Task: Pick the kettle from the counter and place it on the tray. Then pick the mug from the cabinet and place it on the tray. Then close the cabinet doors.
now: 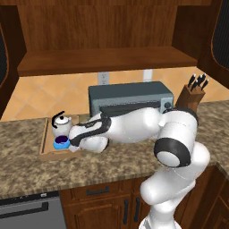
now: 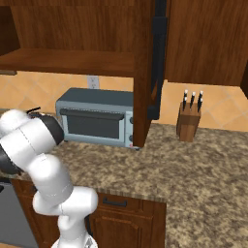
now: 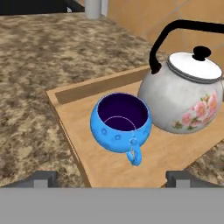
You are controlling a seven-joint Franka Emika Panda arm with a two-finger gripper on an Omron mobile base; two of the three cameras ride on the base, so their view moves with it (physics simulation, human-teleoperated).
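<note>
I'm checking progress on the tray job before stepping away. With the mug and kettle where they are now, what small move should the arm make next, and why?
Probably lift the gripper straight up and back, away from the tray. Its jaws stand open, the blue mug sits upright on the tray beside the kettle, and the cabinet doors are not yet closed.

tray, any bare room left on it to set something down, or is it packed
The tray is crowded at the middle, where the mug and the kettle sit side by side. Bare wood remains between the mug and the far rim, and in front of the mug's handle toward the open hand.
</note>
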